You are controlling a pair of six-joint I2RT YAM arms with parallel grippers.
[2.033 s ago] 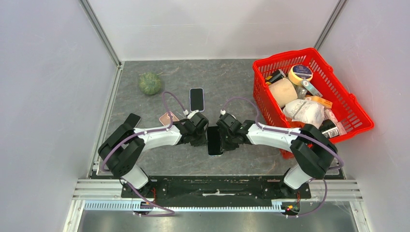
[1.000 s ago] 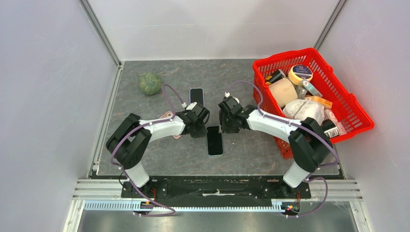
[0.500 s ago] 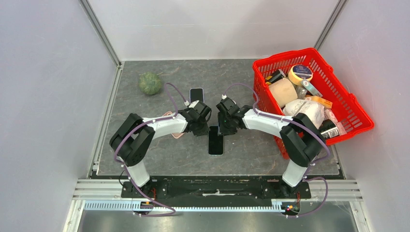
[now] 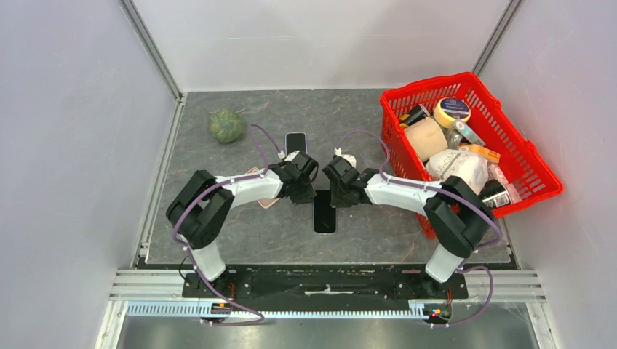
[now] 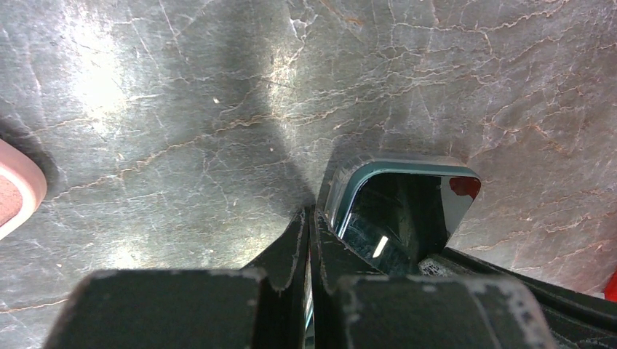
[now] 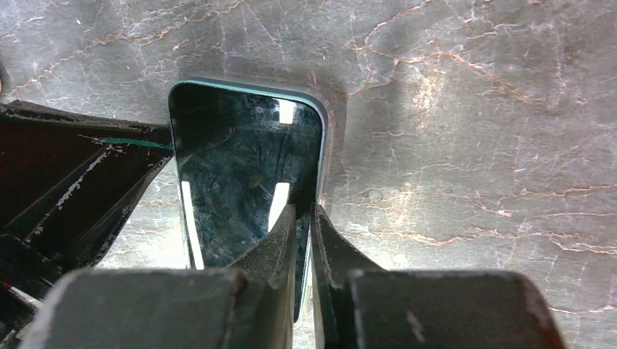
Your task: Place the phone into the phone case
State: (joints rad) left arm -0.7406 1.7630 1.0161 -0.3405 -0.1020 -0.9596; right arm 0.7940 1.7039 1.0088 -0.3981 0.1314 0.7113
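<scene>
Left gripper (image 5: 308, 218) and right gripper (image 6: 304, 211), each with jaws pressed together and holding nothing, touch opposite edges of a teal-rimmed phone (image 4: 324, 217) flat on the marbled table (image 4: 349, 120).

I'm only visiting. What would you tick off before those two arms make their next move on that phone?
1. Left end effector shut, tip at a corner of the phone: ok.
2. Right end effector shut, tip over the phone's edge: ok.
3. Phone lying flat on the table: ok.
4. Phone seated all round in its case: cannot tell.
5. Red basket apart from both end effectors: ok.
</scene>
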